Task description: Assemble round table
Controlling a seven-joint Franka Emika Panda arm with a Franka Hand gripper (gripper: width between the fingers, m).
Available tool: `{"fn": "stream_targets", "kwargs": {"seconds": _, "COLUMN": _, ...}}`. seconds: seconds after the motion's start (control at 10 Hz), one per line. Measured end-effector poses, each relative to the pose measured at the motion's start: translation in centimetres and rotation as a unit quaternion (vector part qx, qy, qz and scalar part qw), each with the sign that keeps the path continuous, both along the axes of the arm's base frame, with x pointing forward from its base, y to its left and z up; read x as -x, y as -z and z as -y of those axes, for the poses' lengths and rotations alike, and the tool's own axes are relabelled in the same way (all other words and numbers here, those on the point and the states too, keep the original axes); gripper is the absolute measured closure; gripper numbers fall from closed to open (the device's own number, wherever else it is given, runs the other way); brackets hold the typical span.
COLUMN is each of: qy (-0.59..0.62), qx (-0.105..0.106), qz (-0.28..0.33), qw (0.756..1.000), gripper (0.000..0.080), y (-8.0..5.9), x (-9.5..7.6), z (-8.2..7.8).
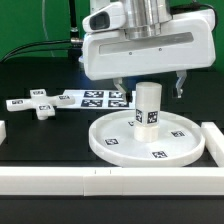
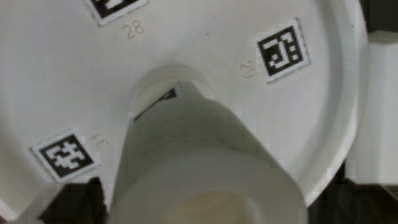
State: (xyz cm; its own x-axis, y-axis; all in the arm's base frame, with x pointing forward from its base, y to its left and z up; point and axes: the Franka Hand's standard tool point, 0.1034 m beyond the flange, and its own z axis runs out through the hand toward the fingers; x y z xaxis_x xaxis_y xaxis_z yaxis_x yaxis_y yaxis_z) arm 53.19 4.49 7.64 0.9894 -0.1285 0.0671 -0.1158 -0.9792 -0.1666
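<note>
My gripper [image 1: 150,95] is spread wide, with one finger on either side of the post [image 1: 148,105] and touching neither side of it. The fingertips hang at about the level of the post's top, above the disc [image 1: 122,128].

Count: 1 disc, 1 post, 1 cross piece [image 1: 38,104], all white with tags. The post stands upright on the disc, about mid-disc. The wrist view confirms this: post [image 2: 196,150] is up close and disc [image 2: 178,40] lies around its base, 3 tags showing there.

The cross piece lies flat on the black table [image 1: 40,150], well apart on the exterior view's left, just beside the marker board [image 1: 95,97].

Edges: the near border bar [image 1: 100,182] runs just beside the disc rim, and another bar [image 1: 214,140] sits close on the exterior view's right. Open table lies to the exterior view's left of the disc.
</note>
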Motion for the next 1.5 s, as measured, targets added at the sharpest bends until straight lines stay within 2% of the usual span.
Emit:
{"fn": "stream_targets", "kwargs": {"seconds": 0.3, "qy": -0.159, "qx": 0.02, "qz": 0.022, "qw": 0.987, "gripper": 0.015, "y": 0.02, "x": 0.12, "z": -0.13}}
{"fn": "stream_targets", "kwargs": {"seconds": 0.6, "qy": -0.242, "qx": 0.028, "qz": 0.034, "qw": 0.969, "gripper": 0.015, "y": 0.11, "x": 0.14, "z": 0.11}}
{"fn": "stream_targets", "kwargs": {"seconds": 0.7, "qy": -0.288, "qx": 0.036, "qz": 0.041, "qw": 0.956, "gripper": 0.015, "y": 0.1, "x": 0.03, "z": 0.1}}
{"fn": "stream_targets", "kwargs": {"seconds": 0.9, "qy": -0.404, "qx": 0.064, "qz": 0.052, "qw": 0.911, "gripper": 0.015, "y": 0.18, "x": -0.21, "z": -0.29}}
{"fn": "stream_targets", "kwargs": {"seconds": 1.1, "qy": -0.477, "qx": 0.074, "qz": 0.057, "qw": 0.874, "gripper": 0.015, "y": 0.28, "x": -0.07, "z": -0.16}}
{"fn": "stream_targets", "kwargs": {"seconds": 1.2, "qy": -0.489, "qx": 0.075, "qz": 0.058, "qw": 0.867, "gripper": 0.015, "y": 0.25, "x": -0.06, "z": 0.05}}
{"fn": "stream_targets", "kwargs": {"seconds": 1.3, "qy": -0.518, "qx": 0.078, "qz": 0.06, "qw": 0.85, "gripper": 0.015, "y": 0.33, "x": -0.03, "z": 0.17}}
{"fn": "stream_targets", "kwargs": {"seconds": 1.5, "qy": -0.581, "qx": 0.089, "qz": 0.068, "qw": 0.806, "gripper": 0.015, "y": 0.31, "x": -0.2, "z": 0.39}}
